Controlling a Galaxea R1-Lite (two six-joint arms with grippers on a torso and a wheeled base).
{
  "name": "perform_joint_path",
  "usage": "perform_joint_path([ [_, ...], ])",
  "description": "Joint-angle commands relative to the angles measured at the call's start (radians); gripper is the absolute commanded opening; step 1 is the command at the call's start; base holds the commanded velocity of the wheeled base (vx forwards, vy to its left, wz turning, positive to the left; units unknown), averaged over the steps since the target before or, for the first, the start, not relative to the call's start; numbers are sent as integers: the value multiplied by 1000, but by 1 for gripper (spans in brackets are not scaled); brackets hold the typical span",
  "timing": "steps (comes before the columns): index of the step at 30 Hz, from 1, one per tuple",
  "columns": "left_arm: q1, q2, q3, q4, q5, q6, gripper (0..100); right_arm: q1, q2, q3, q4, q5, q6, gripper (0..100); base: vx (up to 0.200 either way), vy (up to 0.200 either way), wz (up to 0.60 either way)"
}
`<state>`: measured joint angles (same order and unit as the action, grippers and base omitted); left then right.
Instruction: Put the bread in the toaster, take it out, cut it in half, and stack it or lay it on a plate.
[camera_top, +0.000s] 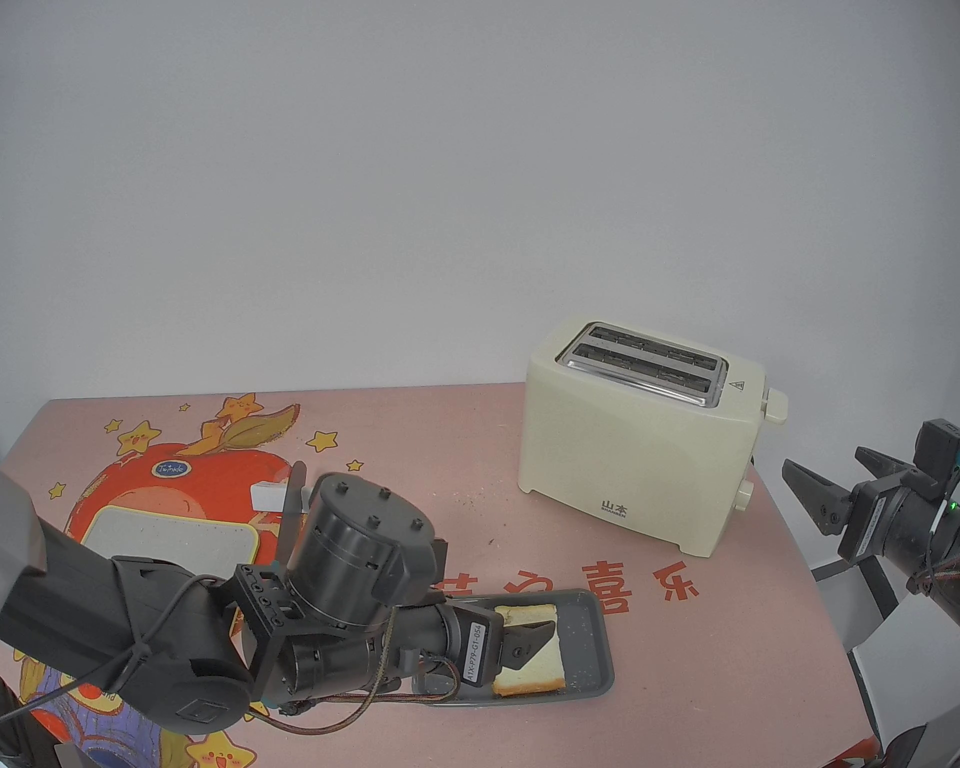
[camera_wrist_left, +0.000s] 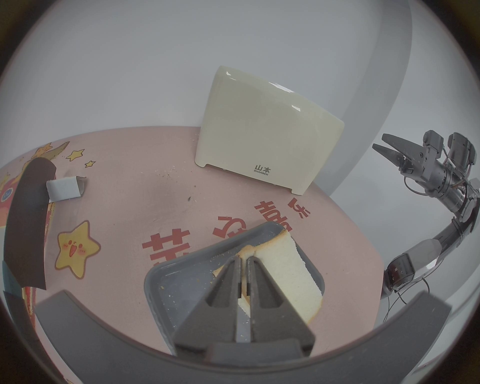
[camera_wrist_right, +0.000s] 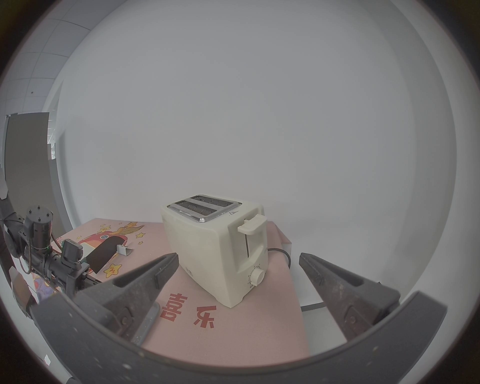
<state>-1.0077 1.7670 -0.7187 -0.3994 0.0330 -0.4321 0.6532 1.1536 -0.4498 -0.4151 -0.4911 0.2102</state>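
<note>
The left gripper (camera_wrist_left: 243, 260) is seen low over the grey tray (camera_wrist_left: 185, 285), its fingers pressed nearly together and pinched on the near edge of the bread (camera_wrist_left: 290, 272). The slice is laid flat in the tray, in front of the toaster (camera_top: 630, 440). The right gripper (camera_top: 822, 460) is held spread wide and touching nothing, off the table's right edge. The pinched strip of crust is covered by the fingers, and the tray's left end is hidden behind the left wrist. The depths of the toaster's slots cannot be made out.
</note>
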Motion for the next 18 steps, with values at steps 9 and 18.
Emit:
perform_joint_path([
  [9, 0, -67, -2, -3, 2, 0, 100, -3, 0, 0, -1, 0, 0, 100, 0, 0, 0],
  [18, 66, -287, 8, 1, 18, 9, 100, -14, 1, 0, -1, 2, -2, 100, 0, 0, 0],
])
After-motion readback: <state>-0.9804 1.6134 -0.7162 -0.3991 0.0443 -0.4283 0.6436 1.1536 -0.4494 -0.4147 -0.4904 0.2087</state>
